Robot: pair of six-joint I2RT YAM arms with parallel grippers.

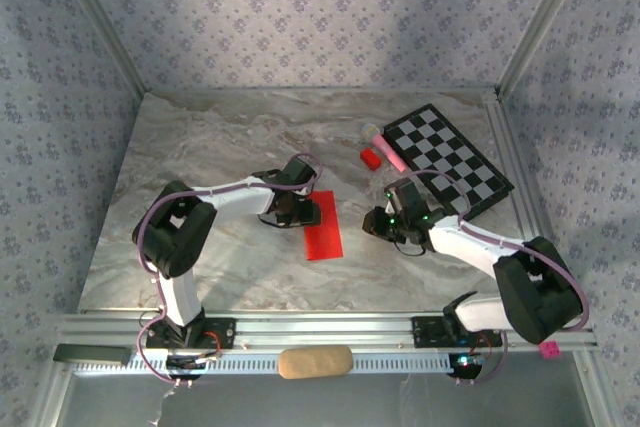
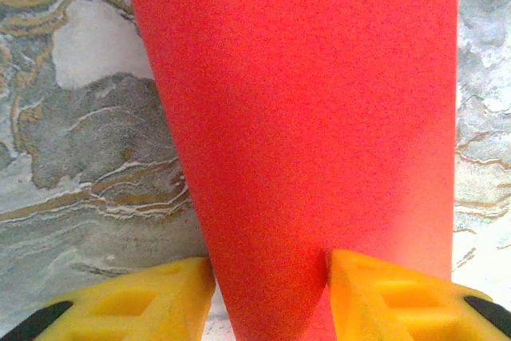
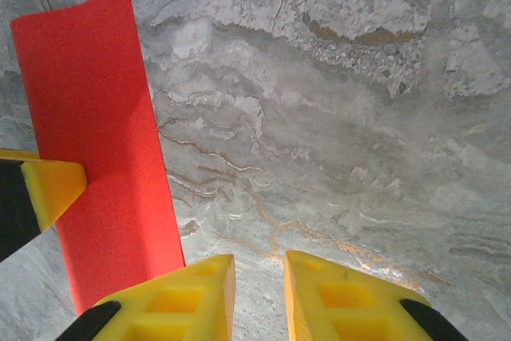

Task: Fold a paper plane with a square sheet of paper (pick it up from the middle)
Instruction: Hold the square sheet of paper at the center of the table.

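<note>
The red sheet of paper point(image 1: 323, 226) is seen folded down to a narrow strip, laid flat on the marble-look table point(image 1: 200, 137) between the two arms. The left gripper point(image 1: 292, 213) is parked at the strip's left edge near its far end, its open fingers on either side of that edge. The right gripper point(image 1: 384, 224) is held low to the right of the paper, clearly apart from it. Further back on the right a checkerboard point(image 1: 450, 160) is laid at an angle, with a small red block point(image 1: 371, 158) and a pink stick point(image 1: 388, 150) just off its left corner.
</note>
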